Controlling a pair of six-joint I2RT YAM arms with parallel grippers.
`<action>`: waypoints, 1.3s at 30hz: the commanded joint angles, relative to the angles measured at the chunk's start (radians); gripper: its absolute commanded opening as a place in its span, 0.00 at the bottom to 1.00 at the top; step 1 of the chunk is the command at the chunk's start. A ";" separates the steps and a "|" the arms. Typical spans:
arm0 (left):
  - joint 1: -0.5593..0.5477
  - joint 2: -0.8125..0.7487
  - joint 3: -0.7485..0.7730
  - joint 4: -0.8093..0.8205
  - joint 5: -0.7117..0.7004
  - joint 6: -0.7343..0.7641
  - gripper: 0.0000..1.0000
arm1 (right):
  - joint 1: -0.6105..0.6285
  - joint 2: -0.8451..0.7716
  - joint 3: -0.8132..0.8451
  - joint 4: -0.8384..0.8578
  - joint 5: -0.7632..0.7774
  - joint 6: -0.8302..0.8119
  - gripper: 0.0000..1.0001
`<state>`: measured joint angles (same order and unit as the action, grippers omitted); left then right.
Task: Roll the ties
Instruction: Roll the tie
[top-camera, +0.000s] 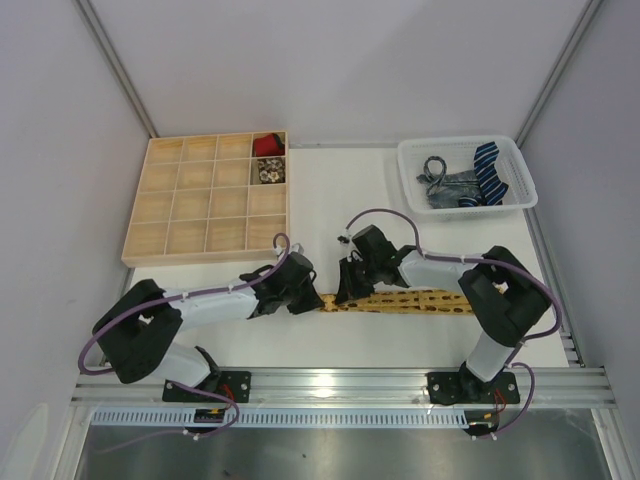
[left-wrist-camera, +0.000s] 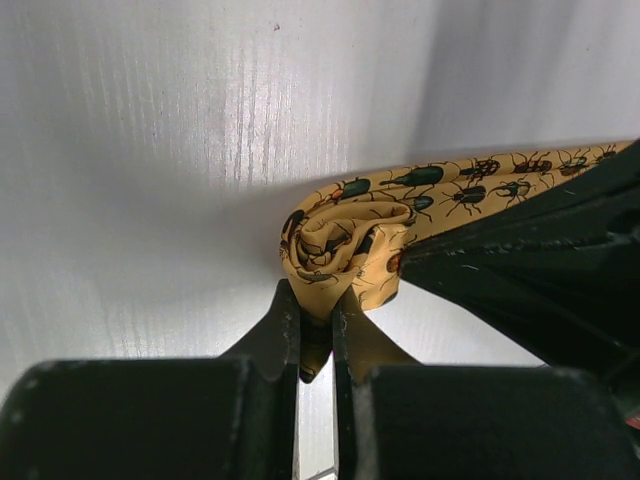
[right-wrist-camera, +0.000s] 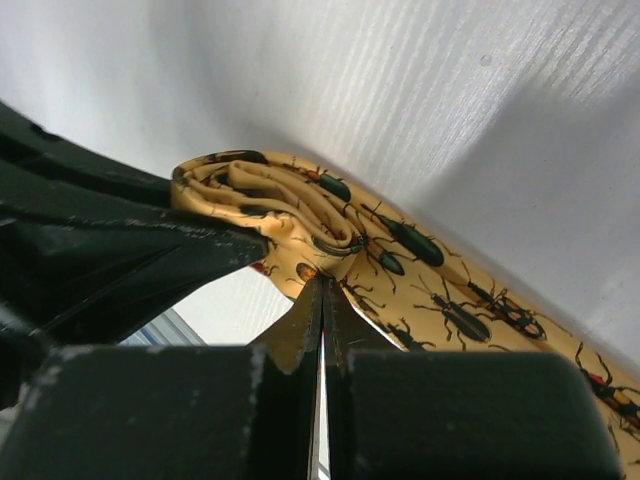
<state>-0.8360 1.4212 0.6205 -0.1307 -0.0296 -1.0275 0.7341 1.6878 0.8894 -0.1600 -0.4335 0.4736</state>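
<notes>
Pinching beetle-print tie (left-wrist-camera: 340, 235) roll, L hand (left-wrist-camera: 315, 300), R hand (right-wrist-camera: 322, 290) closed alongside

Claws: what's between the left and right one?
The rolled end of the yellow tie, pinched by left claw, touching right claw; both wrist views show it.

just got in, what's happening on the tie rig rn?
Both arms are on the yellow tie, which lies flat along the near side of the table with one end wound into a small roll. The left gripper pinches that roll. The right gripper is shut, its tips against the fabric beside it. Two rolled ties sit in the wooden grid box; loose ties wait in the white basket.
</notes>
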 joint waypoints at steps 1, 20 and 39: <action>-0.011 -0.022 0.038 -0.037 -0.027 0.021 0.01 | 0.007 0.032 0.019 0.062 -0.001 0.017 0.00; -0.074 0.064 0.208 -0.040 0.059 0.086 0.00 | -0.019 0.078 0.011 0.129 -0.045 0.043 0.00; -0.080 0.287 0.372 -0.142 0.135 0.121 0.00 | -0.108 0.072 0.028 0.022 -0.127 -0.029 0.00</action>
<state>-0.8909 1.6501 0.9539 -0.2836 0.0326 -0.9237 0.6083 1.7638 0.8604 -0.0956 -0.5598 0.5018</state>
